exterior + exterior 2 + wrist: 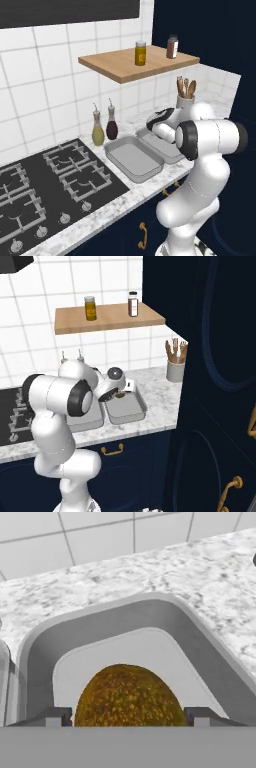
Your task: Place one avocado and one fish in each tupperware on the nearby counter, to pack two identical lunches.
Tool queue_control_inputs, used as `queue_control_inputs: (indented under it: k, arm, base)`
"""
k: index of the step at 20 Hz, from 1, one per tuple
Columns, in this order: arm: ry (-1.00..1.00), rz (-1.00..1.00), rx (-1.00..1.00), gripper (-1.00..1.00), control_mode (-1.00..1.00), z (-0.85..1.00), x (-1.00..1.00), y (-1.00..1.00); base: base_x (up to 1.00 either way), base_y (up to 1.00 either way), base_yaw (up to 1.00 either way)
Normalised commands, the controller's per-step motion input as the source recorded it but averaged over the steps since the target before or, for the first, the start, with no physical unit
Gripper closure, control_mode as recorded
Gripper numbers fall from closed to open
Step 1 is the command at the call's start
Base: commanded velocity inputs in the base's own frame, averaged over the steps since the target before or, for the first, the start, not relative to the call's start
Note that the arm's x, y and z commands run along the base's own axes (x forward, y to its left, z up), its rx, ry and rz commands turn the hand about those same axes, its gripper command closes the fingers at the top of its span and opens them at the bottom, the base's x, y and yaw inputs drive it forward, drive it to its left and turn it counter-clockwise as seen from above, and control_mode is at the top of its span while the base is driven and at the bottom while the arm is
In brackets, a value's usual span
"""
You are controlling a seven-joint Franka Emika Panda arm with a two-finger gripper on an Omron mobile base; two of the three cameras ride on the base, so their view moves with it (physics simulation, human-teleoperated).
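- Left base view: you have two tupperware on the counter (100,212) beside the black hob (45,185). The nearer tupperware (134,159) lies at 5 o'clock from the two bottles (104,128). The farther tupperware (162,148) is partly covered by the arm's wrist. A utensil holder (184,102) stands at 1 o'clock from it, and two jars (156,50) sit on the wooden shelf (125,64).
- Right base view: your gripper (121,393) hangs over the right tupperware (131,408), with a small dark round item under it.
- Hand view: the avocado (129,695), here brownish and speckled, sits between the two fingertips (56,716) at 6 o'clock, above the tupperware floor. The jaws stand wide, flanking the avocado; you cannot tell whether they grip it.
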Motion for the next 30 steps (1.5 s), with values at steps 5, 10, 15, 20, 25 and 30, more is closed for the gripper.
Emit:
queue_control_inputs:
  k: [5, 10, 15, 20, 25, 30]
  arm:
    - [0.0, 0.0, 0.0, -1.0, -1.0, 0.81, -0.16, 0.03]
    - [0.07, 0.0, -0.03, -1.0, -1.0, 1.0, -0.88, 0.23]
    - [0.1, 0.01, -0.05, -1.0, -1.0, 0.92, -1.0, 0.34]
    - [-0.03, 0.0, 0.0, -1.0, -1.0, 0.16, -1.0, 0.06]
    - [-0.09, -0.01, 0.0, -1.0, -1.0, 0.0, -1.0, 0.01]
    - [-0.02, 0.0, -0.01, -1.0, 1.0, -0.03, -0.4, 0.07]
  base:
    - [0.0, 0.0, 0.0]
    - [0.0, 0.0, 0.0]
    - [0.0, 0.0, 0.0]
    - [0.0, 0.0, 0.0]
    - [0.0, 0.0, 0.0]
    - [-0.6, 0.01, -0.01]
